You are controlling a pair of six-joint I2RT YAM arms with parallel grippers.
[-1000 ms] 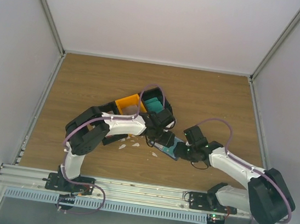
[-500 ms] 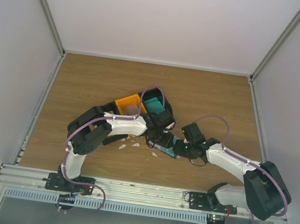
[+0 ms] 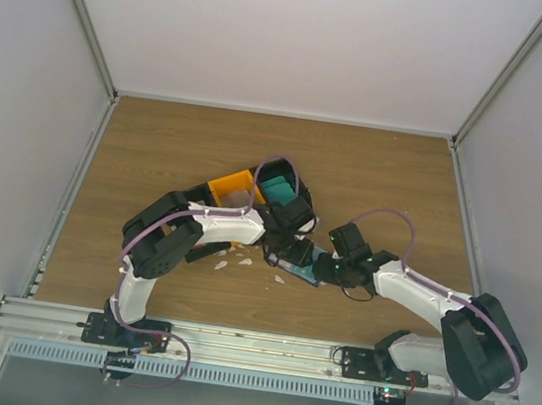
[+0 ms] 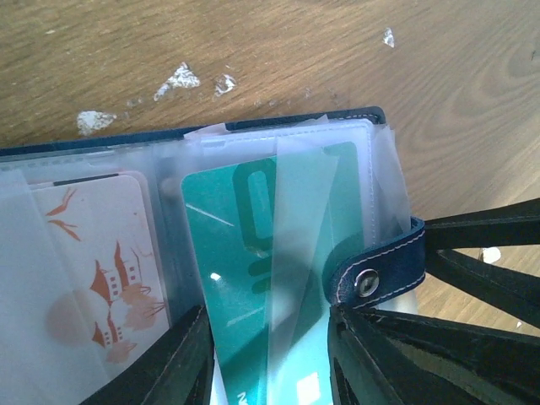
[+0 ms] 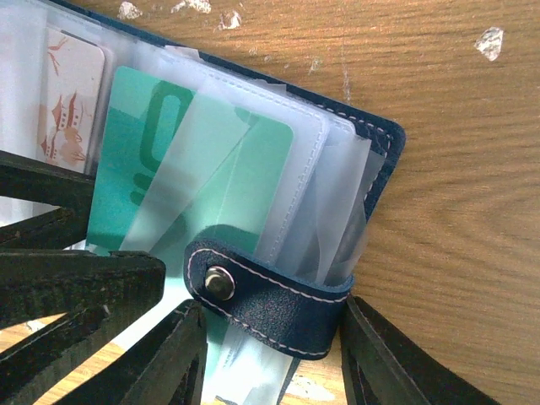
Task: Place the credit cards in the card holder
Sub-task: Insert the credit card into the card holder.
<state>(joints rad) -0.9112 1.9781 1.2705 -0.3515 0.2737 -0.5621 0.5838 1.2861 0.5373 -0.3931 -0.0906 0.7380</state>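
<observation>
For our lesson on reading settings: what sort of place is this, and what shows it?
Probably a robotics lab work cell: a left arm and right arm bolted to a metal rail, and a wooden table boxed in by plain white walls.

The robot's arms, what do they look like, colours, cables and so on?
The left arm and right arm match: white shells between bulky black joints, each with a thin purple cable looping along it. The left claw and right claw each have two flat black fingers. No markings show.
</observation>
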